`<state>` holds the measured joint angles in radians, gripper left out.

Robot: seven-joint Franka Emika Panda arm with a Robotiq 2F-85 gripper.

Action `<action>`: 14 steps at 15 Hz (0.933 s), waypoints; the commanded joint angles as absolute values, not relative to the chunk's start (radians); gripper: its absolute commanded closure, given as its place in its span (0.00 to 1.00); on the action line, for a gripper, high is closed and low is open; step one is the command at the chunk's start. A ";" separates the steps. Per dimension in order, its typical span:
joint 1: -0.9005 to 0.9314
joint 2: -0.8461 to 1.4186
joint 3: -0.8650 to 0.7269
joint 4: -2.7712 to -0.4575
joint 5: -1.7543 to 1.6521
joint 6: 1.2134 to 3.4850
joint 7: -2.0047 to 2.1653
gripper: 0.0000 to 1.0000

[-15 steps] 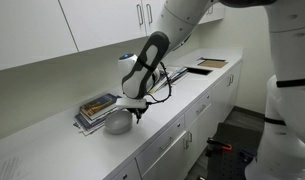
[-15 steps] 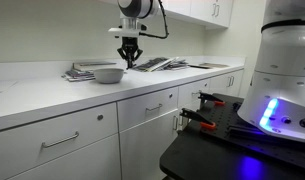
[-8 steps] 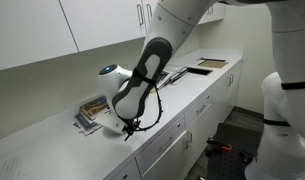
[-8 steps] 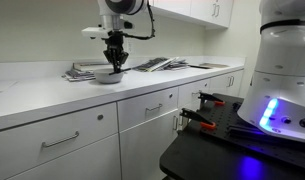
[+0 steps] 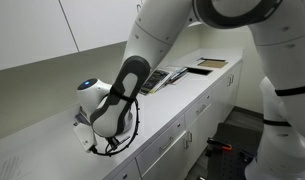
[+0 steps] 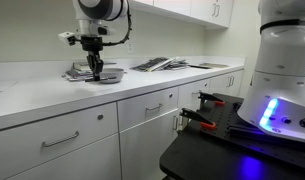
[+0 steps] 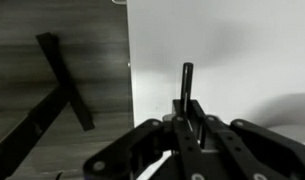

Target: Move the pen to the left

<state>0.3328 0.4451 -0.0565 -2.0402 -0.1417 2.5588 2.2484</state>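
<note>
Wrist view: the claw (image 7: 188, 128) fills the lower edge, its fingers drawn in against the pen (image 7: 187, 85); the pen is pinched level between them, and its free end projects beyond the fingertips over the white desk (image 7: 242, 50); left of the desk edge lies a dark streaked area crossed by dark bars (image 7: 64, 85).

In an exterior view the drawers (image 6: 67, 140) sit nearest, below the desk top; above them the claw (image 6: 94, 68) points down, low beside a grey bowl; contact cannot be judged, and the pen is too small to make out there. Farther along the desk lie loose sheets (image 6: 157, 64); wall cupboards (image 6: 197, 8) stand behind.

In an exterior view the arm (image 5: 142, 55) hides the claw.
</note>
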 commanded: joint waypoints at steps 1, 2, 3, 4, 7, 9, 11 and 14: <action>0.330 0.553 -0.043 -1.903 -0.079 2.497 2.269 0.97; 0.340 0.576 -0.054 -1.877 -0.078 2.496 2.276 0.97; 0.344 0.596 -0.057 -1.852 -0.072 2.481 2.275 0.97; 0.350 0.613 -0.063 -1.831 -0.073 2.473 2.278 0.97; 0.356 0.639 -0.071 -1.796 -0.080 2.462 2.276 0.97; 0.359 0.644 -0.075 -1.786 -0.084 2.454 2.277 0.97; 0.359 0.644 -0.078 -1.784 -0.086 2.454 2.274 0.97; 0.360 0.639 -0.082 -1.789 -0.092 2.461 2.269 0.97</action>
